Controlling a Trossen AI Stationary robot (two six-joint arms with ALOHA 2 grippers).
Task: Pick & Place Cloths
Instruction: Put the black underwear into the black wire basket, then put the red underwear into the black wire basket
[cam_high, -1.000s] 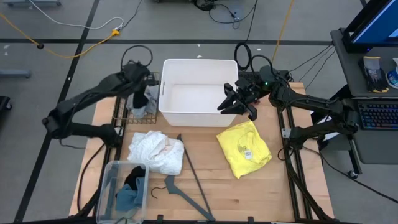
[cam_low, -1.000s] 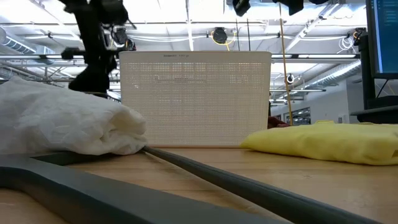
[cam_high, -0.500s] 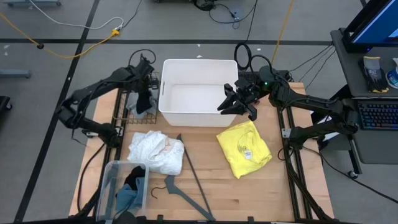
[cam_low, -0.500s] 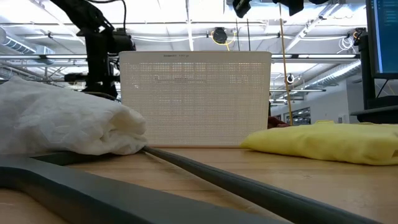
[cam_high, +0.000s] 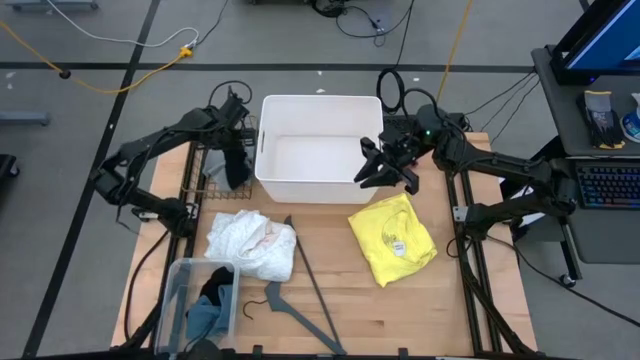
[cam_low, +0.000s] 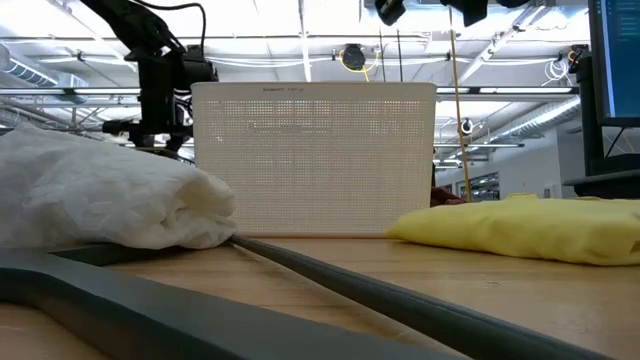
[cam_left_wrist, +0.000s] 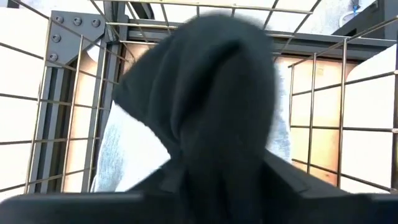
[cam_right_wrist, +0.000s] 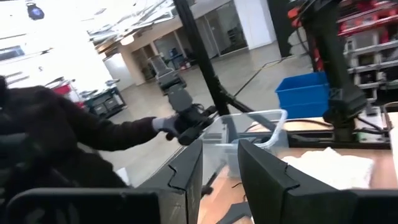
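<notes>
My left gripper (cam_high: 238, 138) hangs over the wire basket (cam_high: 200, 160), left of the white bin (cam_high: 320, 98), opening on the black cloth (cam_high: 237, 165). A grey cloth (cam_left_wrist: 121, 155) lies in the basket beneath it. My right gripper (cam_high: 385, 170) hovers open over the bin's right wall; in the right wrist view nothing sits between its fingers (cam_right_wrist: 221, 168). A maroon mass (cam_right_wrist: 50, 143) shows beside them, and a maroon bit (cam_low: 450, 197) right of the bin. The yellow cloth (cam_high: 392, 238) lies flat and the white cloth (cam_high: 250, 243) lies crumpled on the table. My left gripper is releasing the black cloth (cam_left_wrist: 211, 93) from above, fingers pointing down. The cloth itself covers the fingers, so the part held does not show. It hangs slack below the gripper (cam_low: 165, 105) over the basket; whether its lower end touches the grey cloth I cannot tell.
A clear container (cam_high: 175, 300) at the near left corner holds a black cloth (cam_high: 217, 285) and a teal one (cam_high: 205, 318). The grey hanger (cam_high: 300, 290) lies across the table's middle near the front. Bare wood shows near the right front.
My left arm came down and swung slightly toward the white bin, bringing the black cloth down so that it now hangs narrow and straight instead of bunched wide at the bottom. My right gripper shifted a little toward the table's right.
</notes>
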